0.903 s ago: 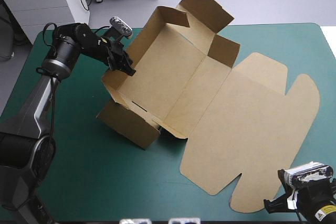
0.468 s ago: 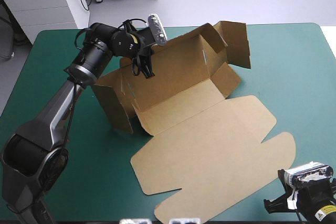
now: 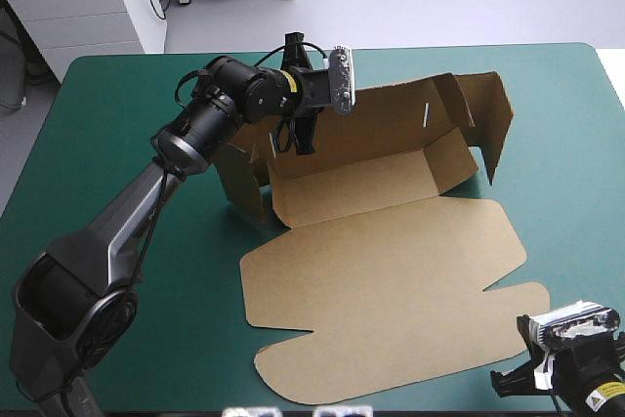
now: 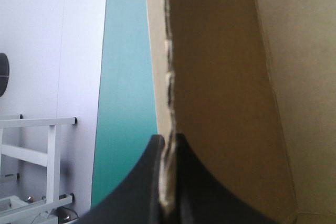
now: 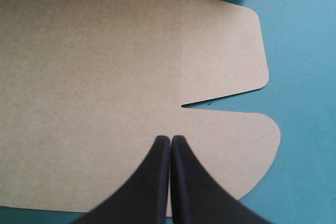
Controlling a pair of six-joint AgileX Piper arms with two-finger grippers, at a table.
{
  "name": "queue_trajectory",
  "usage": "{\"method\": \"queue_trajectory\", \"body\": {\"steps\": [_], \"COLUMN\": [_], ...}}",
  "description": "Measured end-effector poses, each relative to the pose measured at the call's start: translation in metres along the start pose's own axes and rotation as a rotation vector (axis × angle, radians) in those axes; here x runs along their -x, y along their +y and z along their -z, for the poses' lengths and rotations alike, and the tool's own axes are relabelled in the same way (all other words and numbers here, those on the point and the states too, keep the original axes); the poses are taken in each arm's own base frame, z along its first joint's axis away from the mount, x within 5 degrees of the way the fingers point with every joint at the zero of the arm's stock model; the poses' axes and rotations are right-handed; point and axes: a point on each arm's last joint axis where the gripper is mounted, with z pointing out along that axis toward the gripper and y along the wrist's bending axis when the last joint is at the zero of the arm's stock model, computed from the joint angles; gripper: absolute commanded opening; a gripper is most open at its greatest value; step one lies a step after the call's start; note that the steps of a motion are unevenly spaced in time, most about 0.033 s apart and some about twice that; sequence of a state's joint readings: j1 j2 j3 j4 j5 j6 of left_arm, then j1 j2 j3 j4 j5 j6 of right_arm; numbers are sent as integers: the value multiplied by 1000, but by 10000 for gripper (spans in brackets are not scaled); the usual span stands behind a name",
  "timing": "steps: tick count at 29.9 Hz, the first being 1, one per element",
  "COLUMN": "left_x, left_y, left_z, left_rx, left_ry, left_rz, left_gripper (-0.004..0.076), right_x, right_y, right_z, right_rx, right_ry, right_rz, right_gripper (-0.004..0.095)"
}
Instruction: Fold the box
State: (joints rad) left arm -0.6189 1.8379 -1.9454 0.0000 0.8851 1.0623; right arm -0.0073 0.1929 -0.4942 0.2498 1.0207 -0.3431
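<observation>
- The right gripper [image 5: 170, 148], a pair of broad black curved fins, hangs by the near right corner of the table [image 3: 117, 241], a flat top under a teal-green cover. Its fingers are pressed together into one pointed arch, with nothing between them.
- Just ahead of that gripper lies the near part of the box [image 3: 391, 280], a cut sheet of plain brown board. This part is the wide lid panel [image 5: 94, 77], flat on the cover. Its rounded tabs point toward the near and right edges of the table, with a narrow slit between two of them.
- Past the lid, around the middle of the table, the sheet rises into an open tray. The floor panel [image 3: 371, 187] lies flat, and the long far wall [image 3: 400, 124] stands up behind it.
- An end flap [image 3: 493, 134] stands at the tray's right end, and another [image 3: 239, 178] at its left end.
- The left gripper [image 4: 168, 148], of the same black fin shape, reaches in over the tray's left end. Its fingers are all but closed, pinching the ragged top edge of the far wall between them.
- Beyond the wall, bare teal-green cover runs to the table's far edge.
</observation>
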Motion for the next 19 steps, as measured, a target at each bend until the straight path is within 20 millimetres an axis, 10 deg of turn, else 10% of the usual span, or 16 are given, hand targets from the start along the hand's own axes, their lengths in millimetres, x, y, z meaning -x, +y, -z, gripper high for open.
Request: {"method": "queue_trajectory", "body": {"steps": [19], "left_x": [-15], "left_y": [-45], "left_z": [36], "left_rx": [109], "left_ry": [-129], "left_rz": [-216], "left_gripper": [-8], "right_x": [5], "right_y": [-2], "right_z": [0], "right_rx": [-16], "right_ry": [-53], "right_rz": [-26], "right_gripper": [-14]}}
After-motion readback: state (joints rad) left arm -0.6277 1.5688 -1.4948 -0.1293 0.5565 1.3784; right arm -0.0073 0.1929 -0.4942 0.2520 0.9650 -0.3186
